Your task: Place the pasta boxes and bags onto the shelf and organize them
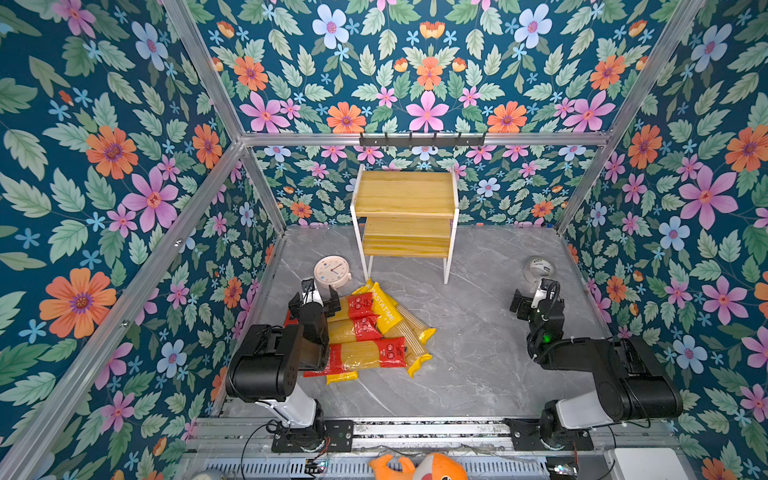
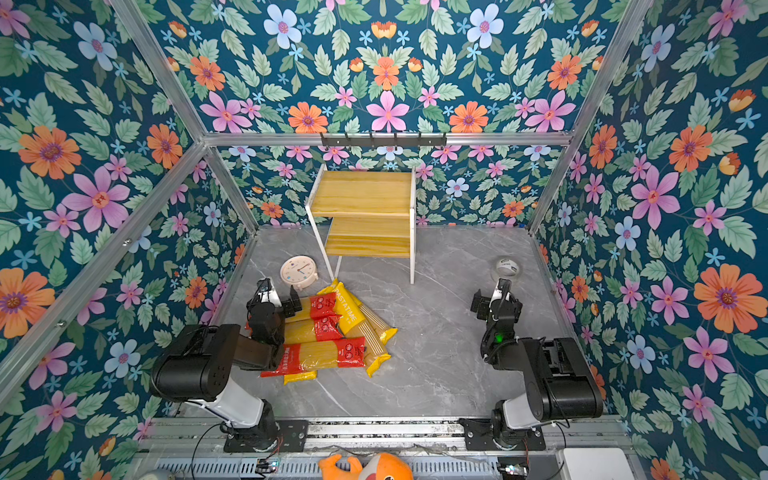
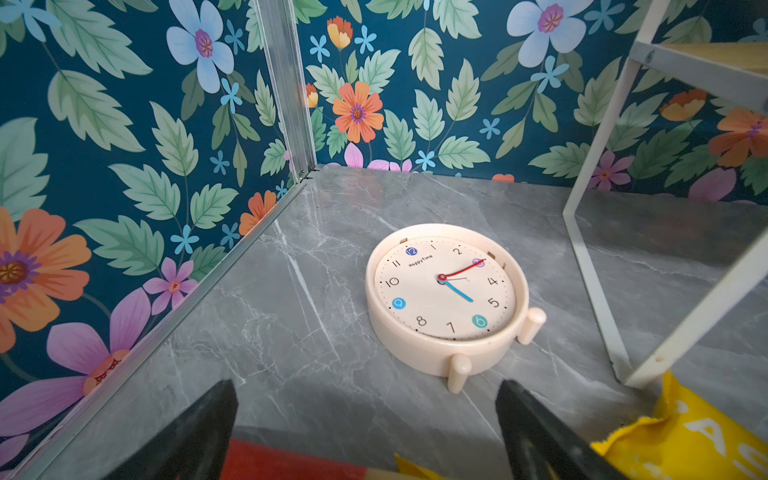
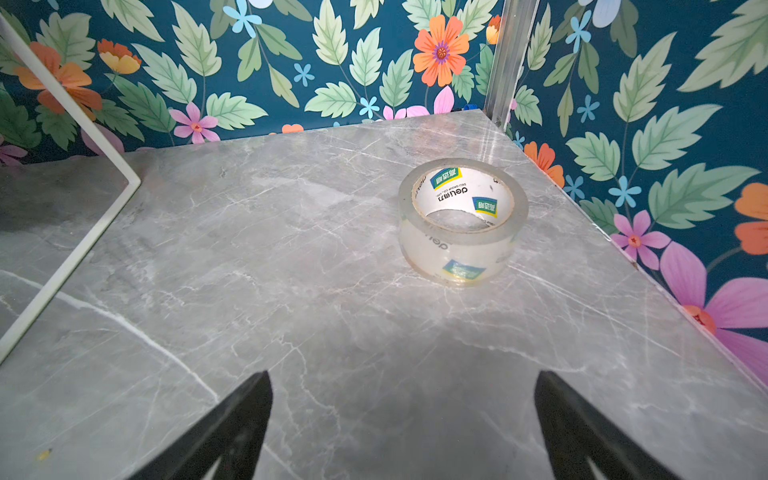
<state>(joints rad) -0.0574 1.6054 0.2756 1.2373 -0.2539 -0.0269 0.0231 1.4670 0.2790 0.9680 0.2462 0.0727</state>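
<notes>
The pasta bags lie in a loose pile on the grey marble floor in both top views: red-ended packets (image 1: 365,353) across yellow "PASTATIME" packets (image 1: 385,311). No boxes show. The shelf (image 1: 405,208), with two yellow wooden tiers on a white frame, stands bare against the back wall. My left gripper (image 1: 314,305) hovers open over the pile's far left end. In the left wrist view a red packet end (image 3: 291,461) lies below the open left gripper (image 3: 365,390), with a yellow packet (image 3: 685,440) beside it. My right gripper (image 1: 536,297) is open over bare floor, far from the pile.
A cream clock (image 1: 331,272) lies face up just beyond the left gripper, next to the shelf's left leg (image 3: 590,249). A clear tape roll (image 4: 463,216) sits in the back right corner. A black hook rail (image 1: 422,140) hangs above the shelf. Floral walls enclose three sides.
</notes>
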